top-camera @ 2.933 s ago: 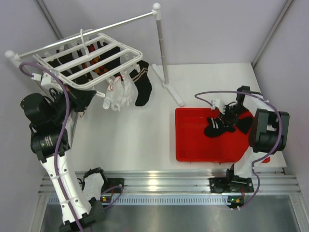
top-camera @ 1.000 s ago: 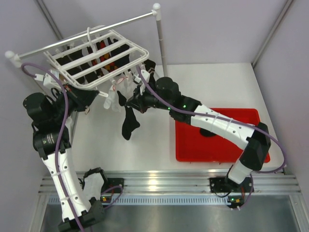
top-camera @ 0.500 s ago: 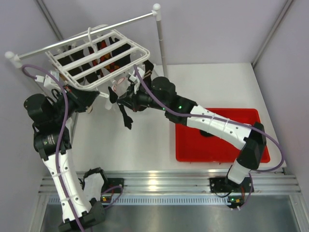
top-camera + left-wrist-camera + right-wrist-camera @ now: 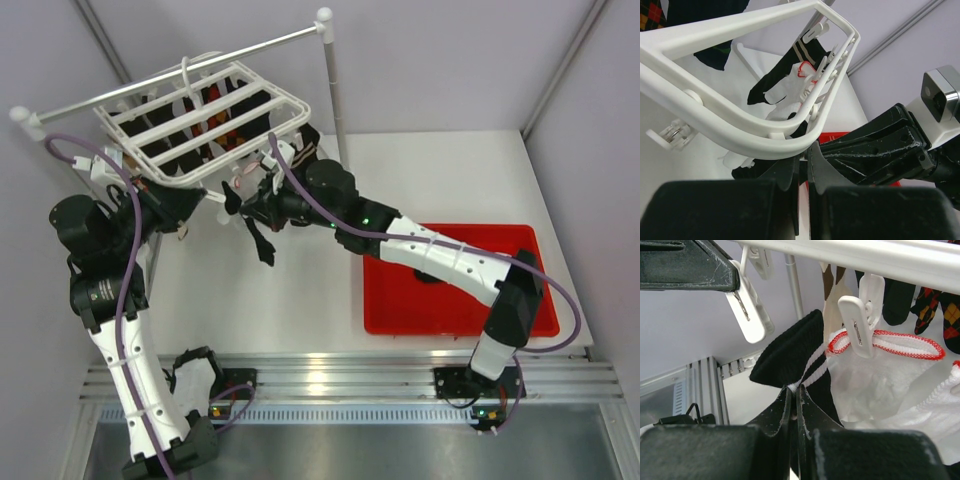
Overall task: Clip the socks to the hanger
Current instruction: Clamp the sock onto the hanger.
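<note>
Right wrist view: right claw clenched on small black fabric sock with white stripes, cuff upward. White plastic clip hangs just above-left of the claw, under large white slatted plastic hanger. Left claw sits at the hanger rim, fingers close together; cannot tell whether it is grasping anything.

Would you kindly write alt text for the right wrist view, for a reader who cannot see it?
The right pincer grips a black sock near its white-striped cuff, just beneath the white hanger. An empty white clip hangs up and to the left; to the right, another clip holds a red-trimmed white sock.
</note>
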Controlling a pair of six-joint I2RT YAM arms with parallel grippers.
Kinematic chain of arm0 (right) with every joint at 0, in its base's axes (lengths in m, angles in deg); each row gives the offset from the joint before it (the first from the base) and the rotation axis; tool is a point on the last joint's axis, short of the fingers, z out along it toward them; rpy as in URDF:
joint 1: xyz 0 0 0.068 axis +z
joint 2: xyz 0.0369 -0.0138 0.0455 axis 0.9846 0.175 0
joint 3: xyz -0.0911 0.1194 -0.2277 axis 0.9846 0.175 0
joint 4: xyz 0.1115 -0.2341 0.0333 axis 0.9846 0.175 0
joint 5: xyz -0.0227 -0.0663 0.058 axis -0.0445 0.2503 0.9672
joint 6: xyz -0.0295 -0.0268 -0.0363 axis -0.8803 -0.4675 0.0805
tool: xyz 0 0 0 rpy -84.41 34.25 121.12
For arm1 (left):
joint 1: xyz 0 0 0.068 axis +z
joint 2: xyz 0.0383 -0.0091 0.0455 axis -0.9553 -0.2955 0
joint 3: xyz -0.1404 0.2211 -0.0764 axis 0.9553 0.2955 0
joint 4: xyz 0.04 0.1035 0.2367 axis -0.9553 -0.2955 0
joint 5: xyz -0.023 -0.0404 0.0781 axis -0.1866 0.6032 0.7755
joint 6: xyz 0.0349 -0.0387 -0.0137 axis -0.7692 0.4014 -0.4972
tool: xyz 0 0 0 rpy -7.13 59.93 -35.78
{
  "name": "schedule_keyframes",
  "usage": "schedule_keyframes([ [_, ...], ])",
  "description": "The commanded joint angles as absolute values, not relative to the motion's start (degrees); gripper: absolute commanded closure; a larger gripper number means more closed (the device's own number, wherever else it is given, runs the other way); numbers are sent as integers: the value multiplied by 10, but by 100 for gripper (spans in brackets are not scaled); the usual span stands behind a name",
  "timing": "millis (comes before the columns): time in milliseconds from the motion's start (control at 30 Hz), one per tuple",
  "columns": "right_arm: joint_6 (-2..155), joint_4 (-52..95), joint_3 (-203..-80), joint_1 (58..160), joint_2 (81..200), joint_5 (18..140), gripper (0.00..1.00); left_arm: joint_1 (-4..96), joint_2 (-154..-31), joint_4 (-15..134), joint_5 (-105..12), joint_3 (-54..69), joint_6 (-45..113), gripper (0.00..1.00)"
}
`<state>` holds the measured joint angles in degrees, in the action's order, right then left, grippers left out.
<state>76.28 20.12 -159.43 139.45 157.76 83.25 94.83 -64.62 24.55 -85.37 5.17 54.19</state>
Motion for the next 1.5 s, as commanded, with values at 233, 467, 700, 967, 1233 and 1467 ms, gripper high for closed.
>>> schedule_keyframes([
  [233, 760, 171, -1640, 1409, 1588, 848, 100, 949, -647, 284, -862, 57, 543, 100],
  [467, 774, 140, -1612, 1409, 1566, 853, 100, 948, -647, 284, -861, 60, 544, 100],
  [700, 800, 98, -1596, 1409, 1558, 875, 100, 948, -646, 284, -860, 60, 545, 100],
  [967, 810, 87, -1607, 1409, 1566, 902, 100, 948, -645, 284, -860, 61, 544, 100],
  [1233, 797, 93, -1620, 1409, 1571, 895, 100, 949, -645, 284, -856, 61, 549, 90],
  [1467, 790, 103, -1608, 1391, 1554, 882, 100, 949, -618, 293, -852, 74, 554, 47],
])
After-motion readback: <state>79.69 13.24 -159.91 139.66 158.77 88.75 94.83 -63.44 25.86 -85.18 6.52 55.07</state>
